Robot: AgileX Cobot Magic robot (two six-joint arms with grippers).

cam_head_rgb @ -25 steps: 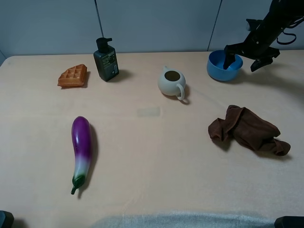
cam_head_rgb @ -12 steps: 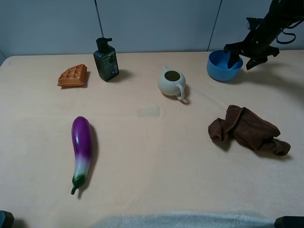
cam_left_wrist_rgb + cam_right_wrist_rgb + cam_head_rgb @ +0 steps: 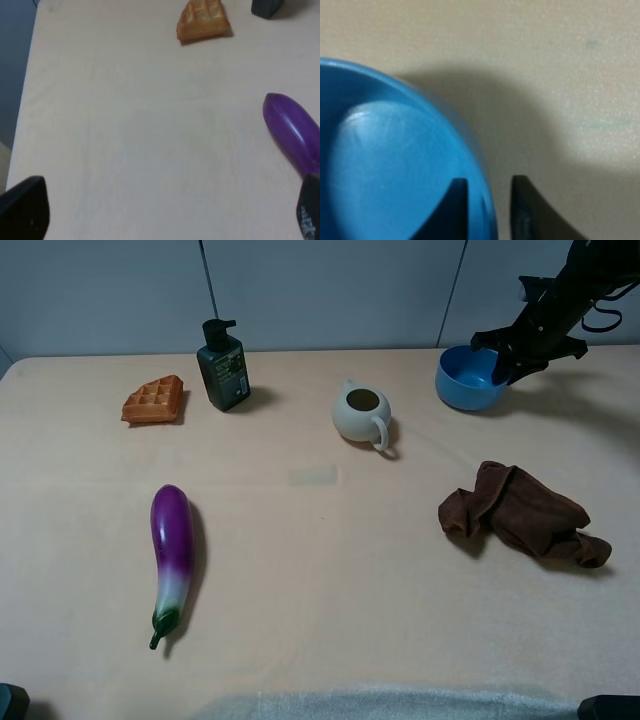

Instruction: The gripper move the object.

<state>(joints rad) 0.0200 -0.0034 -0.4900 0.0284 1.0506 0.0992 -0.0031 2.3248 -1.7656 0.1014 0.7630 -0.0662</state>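
The bright-blue bowl (image 3: pixel 465 380) stands at the far right back of the table. My right gripper (image 3: pixel 508 365) reaches down over its right rim. In the right wrist view the bowl (image 3: pixel 395 165) fills the left side, and the gripper (image 3: pixel 490 205) has one finger inside the rim and one outside, drawn close on the wall. My left gripper (image 3: pixel 165 215) is open and empty over the table's near left. Only its two fingertips show at the corners of the left wrist view, and it is out of the high view.
A cream teapot (image 3: pixel 360 415) stands left of the bowl. A brown cloth (image 3: pixel 520 512) lies in front of the bowl. A dark soap bottle (image 3: pixel 223 367) and a waffle (image 3: pixel 154 400) are at the back left. A purple eggplant (image 3: pixel 171 550) lies at the front left.
My right gripper's fingers have closed from wide apart to a narrow grip on the bowl's right rim. The bowl and the left arm have not moved.
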